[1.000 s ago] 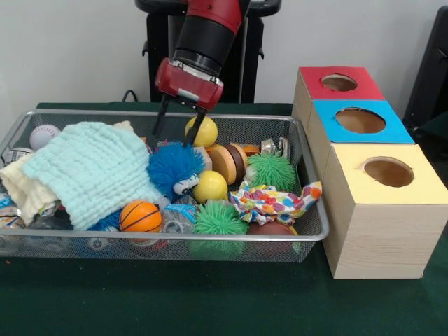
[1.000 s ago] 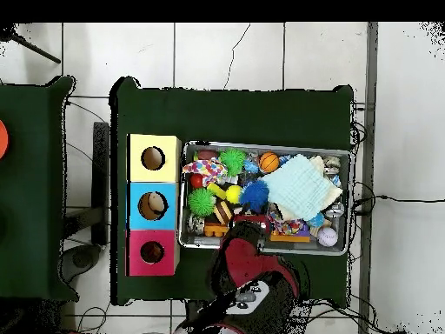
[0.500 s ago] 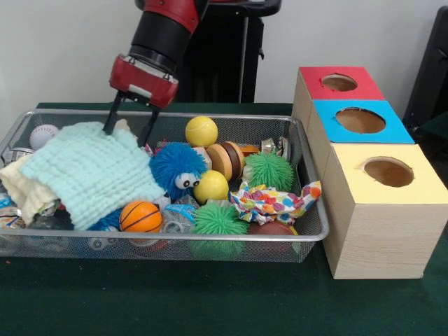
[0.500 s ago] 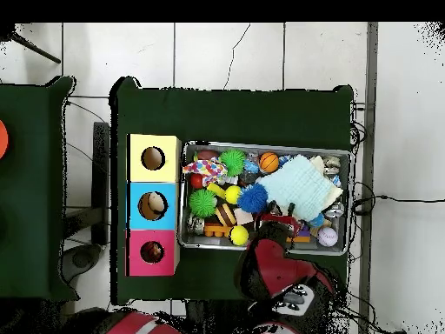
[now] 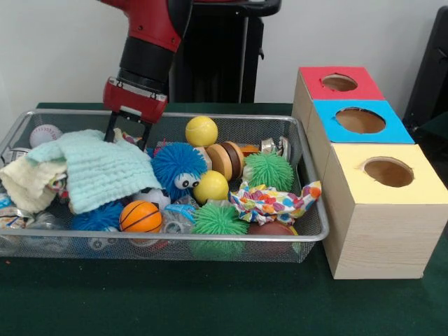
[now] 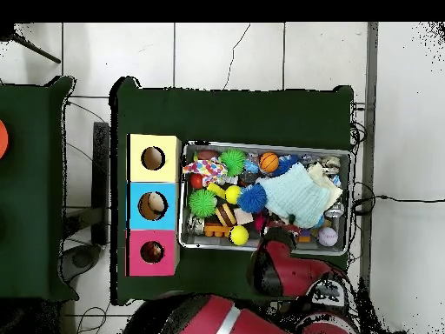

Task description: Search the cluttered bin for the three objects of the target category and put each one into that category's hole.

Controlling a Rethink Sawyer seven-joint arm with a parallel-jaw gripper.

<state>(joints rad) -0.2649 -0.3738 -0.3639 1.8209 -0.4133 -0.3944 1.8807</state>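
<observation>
Three wooden boxes stand in a row on the green counter [image 5: 210, 301] beside the wire-mesh bin [image 5: 311, 231]: a red-topped box [image 5: 338, 82] farthest back, a blue-topped box [image 5: 360, 120] in the middle and a yellow-topped box [image 5: 387, 173] nearest the camera, each with a round hole in its lid. From overhead, something rounded shows inside the blue box's hole, too small to name.

Inside the bin, a pale blue waffle-knit cloth [image 5: 98, 170] lies bunched over a cream cloth [image 5: 26, 183] at the left end, hiding much of what sits under them. A white baseball [image 5: 44, 133] rests in the far left corner. Beside the cloth are a fuzzy blue ball with eyes [image 5: 177, 168], two smooth yellow balls [image 5: 201, 130] [image 5: 210, 186], a small orange basketball [image 5: 140, 216], two spiky green rubber balls [image 5: 271, 171] [image 5: 219, 220], a round wooden toy in tan and brown bands [image 5: 228, 161] and a crumpled, brightly patterned wrapper [image 5: 269, 201]. Low at the front, clear plastic bits and a reddish ball are half buried and hard to make out.

The tool [image 5: 128, 134] hangs at the cloth's back edge, its two dark prongs standing apart with their tips down by the fabric; whether they pinch any of it cannot be told.
</observation>
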